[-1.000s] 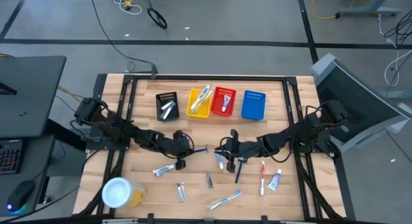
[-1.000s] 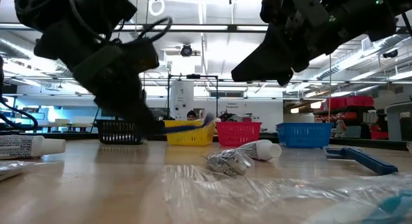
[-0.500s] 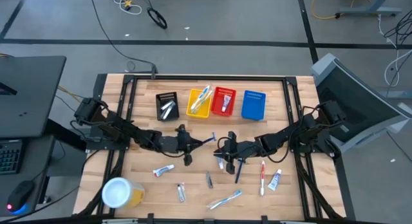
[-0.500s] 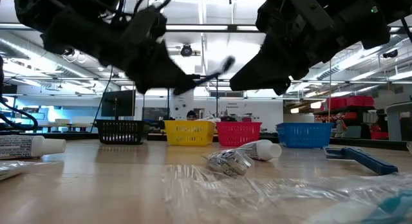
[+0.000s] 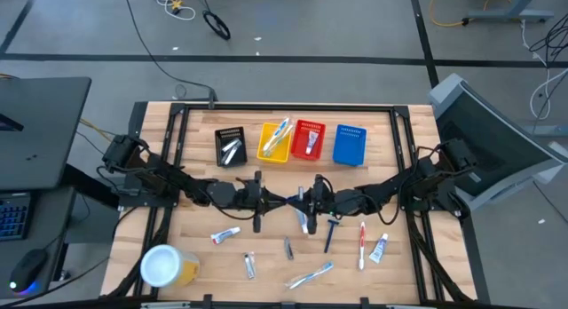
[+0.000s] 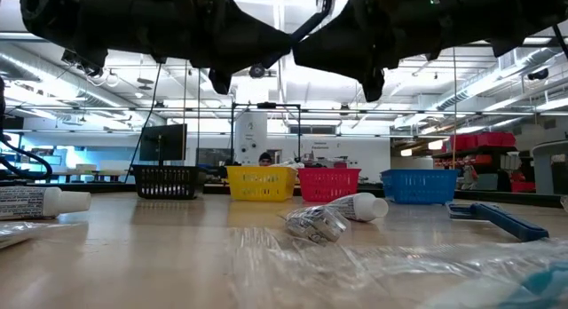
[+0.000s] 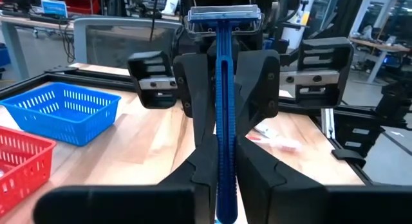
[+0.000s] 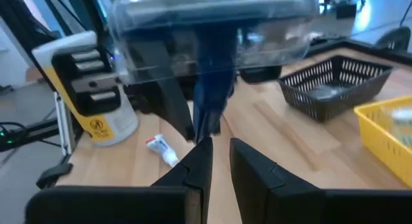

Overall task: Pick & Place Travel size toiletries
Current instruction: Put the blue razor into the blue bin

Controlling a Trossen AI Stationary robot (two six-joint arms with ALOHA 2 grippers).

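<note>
blue razor (image 7: 221,121) pinched between the left gripper (image 5: 266,201) fingers, above the table (image 5: 204,256) just in front of the red basket (image 5: 308,140), long handle lying along the fingers, head pointing at the right gripper (image 5: 306,199), right fingers a narrow gap apart, holding nothing

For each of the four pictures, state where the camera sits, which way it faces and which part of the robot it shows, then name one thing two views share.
High view: overhead, facing down; both arms, left gripper meeting right gripper.
Low view: table height, facing the baskets; arms overhead.
Left wrist view: on the left arm, along its fingers clamping a blue razor.
Right wrist view: on the right arm, facing the razor's head.
Shared: blue basket, in high and left wrist views.
</note>
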